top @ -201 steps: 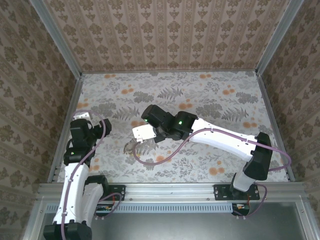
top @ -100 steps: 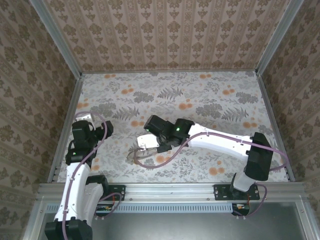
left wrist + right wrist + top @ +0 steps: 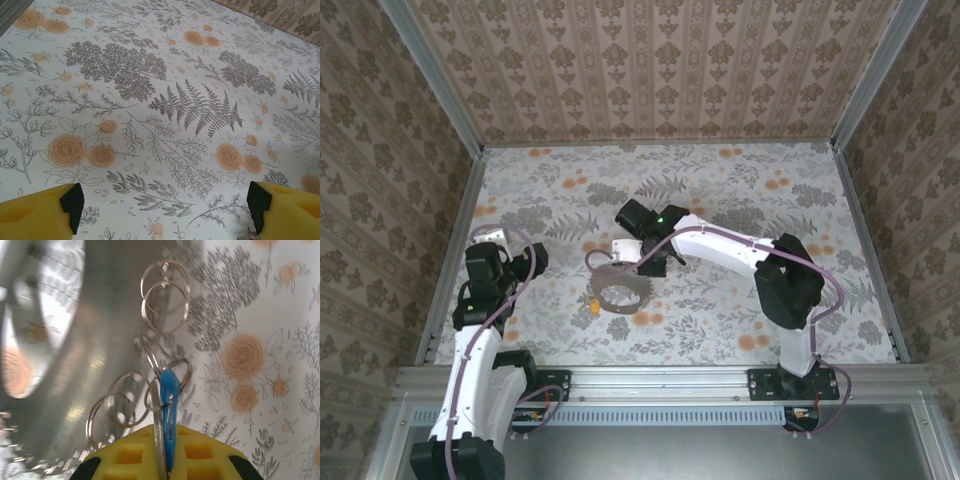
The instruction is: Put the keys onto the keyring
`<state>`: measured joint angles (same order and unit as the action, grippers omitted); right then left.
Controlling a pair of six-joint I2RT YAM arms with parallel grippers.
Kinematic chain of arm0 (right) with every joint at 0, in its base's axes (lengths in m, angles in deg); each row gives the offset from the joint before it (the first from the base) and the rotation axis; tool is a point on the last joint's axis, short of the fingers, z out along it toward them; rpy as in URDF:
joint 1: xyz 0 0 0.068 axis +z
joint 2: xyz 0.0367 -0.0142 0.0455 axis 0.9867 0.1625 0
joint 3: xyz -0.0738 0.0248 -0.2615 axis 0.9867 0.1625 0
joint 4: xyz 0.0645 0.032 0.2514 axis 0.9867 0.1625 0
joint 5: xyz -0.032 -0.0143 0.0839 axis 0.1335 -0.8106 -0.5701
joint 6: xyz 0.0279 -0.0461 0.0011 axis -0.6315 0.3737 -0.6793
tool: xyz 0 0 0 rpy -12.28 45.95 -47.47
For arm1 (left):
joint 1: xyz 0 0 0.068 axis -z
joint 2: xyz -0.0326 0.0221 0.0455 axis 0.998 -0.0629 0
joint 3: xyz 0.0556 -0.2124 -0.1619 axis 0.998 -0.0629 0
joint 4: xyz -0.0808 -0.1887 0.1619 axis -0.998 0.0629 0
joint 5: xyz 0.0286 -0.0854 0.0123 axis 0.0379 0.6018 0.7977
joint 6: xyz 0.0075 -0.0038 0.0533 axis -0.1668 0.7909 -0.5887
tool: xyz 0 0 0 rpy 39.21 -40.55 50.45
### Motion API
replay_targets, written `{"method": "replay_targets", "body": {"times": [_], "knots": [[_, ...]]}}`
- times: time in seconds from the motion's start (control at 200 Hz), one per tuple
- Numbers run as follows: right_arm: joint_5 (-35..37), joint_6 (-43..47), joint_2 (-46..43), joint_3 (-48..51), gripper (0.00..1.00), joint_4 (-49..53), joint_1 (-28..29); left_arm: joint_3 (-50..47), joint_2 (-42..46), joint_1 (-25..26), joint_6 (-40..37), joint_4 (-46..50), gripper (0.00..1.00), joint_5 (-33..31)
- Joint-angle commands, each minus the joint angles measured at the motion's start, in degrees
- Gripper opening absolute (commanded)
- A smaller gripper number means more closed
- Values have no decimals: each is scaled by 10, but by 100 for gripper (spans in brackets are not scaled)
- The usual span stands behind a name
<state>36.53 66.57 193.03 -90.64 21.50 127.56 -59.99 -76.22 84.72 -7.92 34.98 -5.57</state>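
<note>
Evidently we clamp our right gripper (image 3: pixel 162 460) on the blue key (image 3: pixel 170 400), edge-on, presumably to steer it onto the nearby keyring (image 3: pixel 620 303); our left gripper (image 3: pixel 162 200) idles, spread wide.

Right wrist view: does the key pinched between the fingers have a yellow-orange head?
No, the key pinched between the yellow fingers has a blue head.
</note>
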Motion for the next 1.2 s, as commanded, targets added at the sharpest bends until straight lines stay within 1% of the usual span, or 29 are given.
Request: {"method": "replay_targets", "body": {"times": [0.0, 0.175, 0.29, 0.34, 0.42, 0.475, 0.535, 0.565, 0.6, 0.615, 0.72, 0.815, 0.875, 1.05, 1.11, 1.195], "knots": [[-10, 12, 22, -29, 0, 27, -22, -5, 4, -6, -13, -12, 88, 15], [-12, 34, 71, -35, 1, 52, -67, -16, 19, -6, -2, -13, 88, 8], [-2, 41, 90, -21, 1, 44, -88, -30, 26, -6, 11, -29, 88, 9], [2, 47, 93, -13, 2, 41, -99, -35, 25, -6, 17, -38, 87, 19], [22, 54, 98, 2, 3, 37, -117, -55, 25, -3, 21, -75, 86, 54], [38, 62, 101, 10, 6, 34, -129, -65, 25, 2, 21, -92, 87, 59], [57, 67, 102, 23, 11, 23, -141, -69, 22, 7, 19, -94, 91, 52], [63, 69, 104, 28, 12, 18, -147, -69, 20, 9, 12, -93, 93, 48], [70, 67, 104, 35, 14, 11, -154, -67, 15, 11, 3, -93, 99, 43], [72, 66, 104, 37, 14, 7, -157, -67, 12, 13, 0, -92, 100, 41], [88, 51, 104, 52, 18, -11, -174, -57, -10, 21, -15, -88, 100, 27], [106, 25, 103, 54, 27, -16, -186, -62, -22, 33, -14, -112, 100, 20], [125, 17, 97, 60, 32, -29, -191, -63, -30, 48, -19, -122, 100, -1], [175, 1, 66, 79, 35, -78, -205, -34, -75, 87, -61, -123, 100, -64], [172, -16, 41, 91, 37, -102, -215, -23, -88, 91, -72, -129, 100, -69], [126, -50, -13, 116, 43, -138, -233, -11, -101, 95, -96, -146, 100, -61]]}}
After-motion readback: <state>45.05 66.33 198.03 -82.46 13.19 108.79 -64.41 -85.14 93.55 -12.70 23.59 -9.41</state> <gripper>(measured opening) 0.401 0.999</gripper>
